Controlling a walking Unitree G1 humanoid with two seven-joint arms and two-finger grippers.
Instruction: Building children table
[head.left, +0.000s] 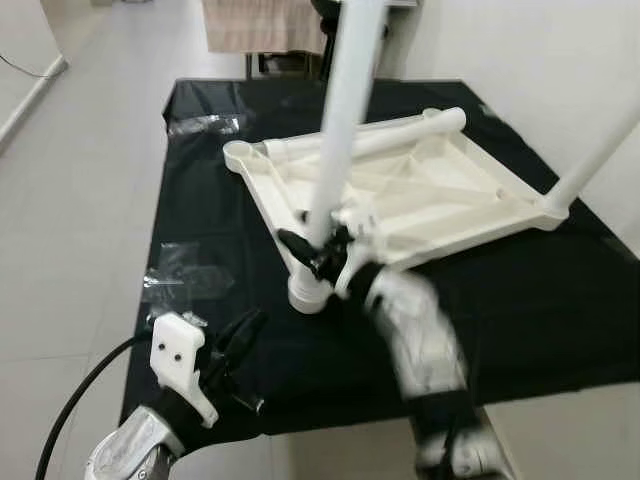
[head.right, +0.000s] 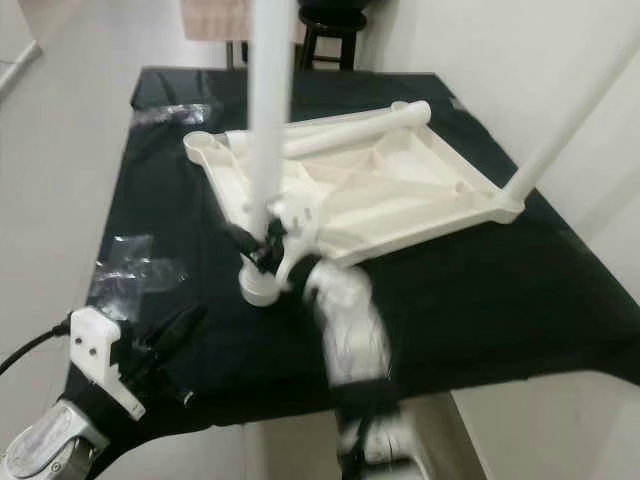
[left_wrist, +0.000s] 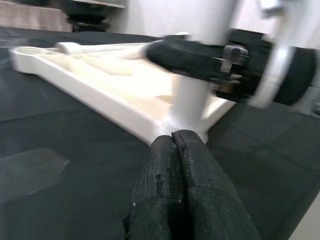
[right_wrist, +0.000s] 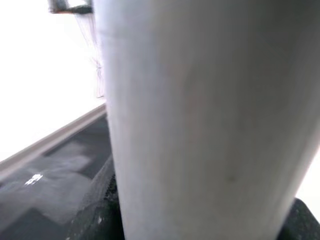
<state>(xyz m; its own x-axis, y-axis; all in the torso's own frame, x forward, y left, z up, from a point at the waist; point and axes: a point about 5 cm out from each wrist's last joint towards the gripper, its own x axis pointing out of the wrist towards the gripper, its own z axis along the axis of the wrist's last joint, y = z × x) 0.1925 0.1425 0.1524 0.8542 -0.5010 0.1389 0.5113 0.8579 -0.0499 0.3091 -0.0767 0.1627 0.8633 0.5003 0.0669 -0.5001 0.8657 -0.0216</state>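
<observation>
Two table legs already stand on the upturned white tabletop (head.left: 420, 195), which lies on a black cloth (head.left: 560, 300). The right gripper (head.left: 322, 252) clamps the near leg (head.left: 340, 130) at its corner socket, probably seating it. The left gripper (head.left: 240, 335) waits nearer the robot, fingers together, holding nothing.

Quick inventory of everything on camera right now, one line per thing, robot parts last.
Tabletop: one, white, upside down on the cloth.
Upright table legs: two, white; near-corner leg, right-corner leg.
Loose table leg: one, white, lying on the tabletop's far edge.
Cloth: one, black, covering the work table.
Plastic bags: two, clear; near left, far left.
Stool: one, dark, beyond the cloth.
Right gripper: black, shut on the near-corner leg.
Left gripper: black, shut, at the near left.
</observation>
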